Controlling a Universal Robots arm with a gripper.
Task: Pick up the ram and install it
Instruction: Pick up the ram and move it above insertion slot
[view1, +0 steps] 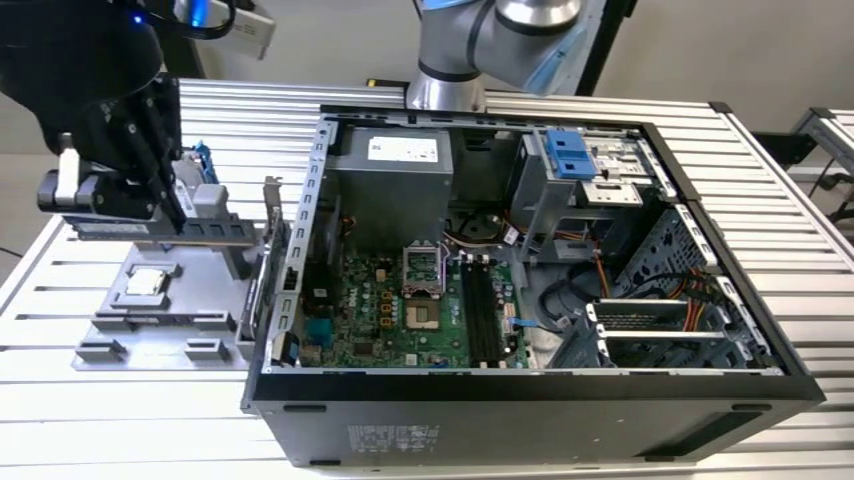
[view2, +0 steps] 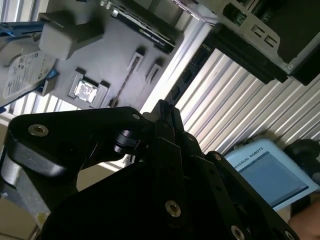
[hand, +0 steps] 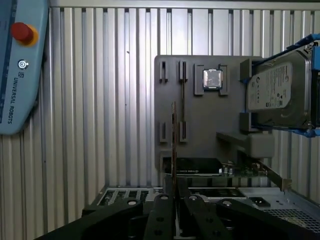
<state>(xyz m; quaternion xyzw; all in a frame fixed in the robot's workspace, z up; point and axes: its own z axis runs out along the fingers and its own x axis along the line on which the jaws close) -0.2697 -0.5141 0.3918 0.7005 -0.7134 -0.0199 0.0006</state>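
Note:
My gripper (view1: 171, 218) is shut on the ram (view1: 200, 230), a long thin dark stick held level above the grey parts holder (view1: 200, 268) at the exterior view's left. In the first wrist view the ram (hand: 173, 142) shows edge-on, running out from between the black fingers (hand: 161, 200) over the holder (hand: 200, 130). The open computer case (view1: 534, 385) lies at the exterior view's right. Its motherboard's black memory slots (view1: 478, 300) run beside the processor socket (view1: 423, 270).
On the holder sit a small square silver processor chip (hand: 212, 78) and a silver hard drive in a blue frame (hand: 275, 90). A blue-grey teach pendant (hand: 20, 65) lies on the ribbed metal table (hand: 100, 125). The arm's base (view1: 447, 90) stands behind the case.

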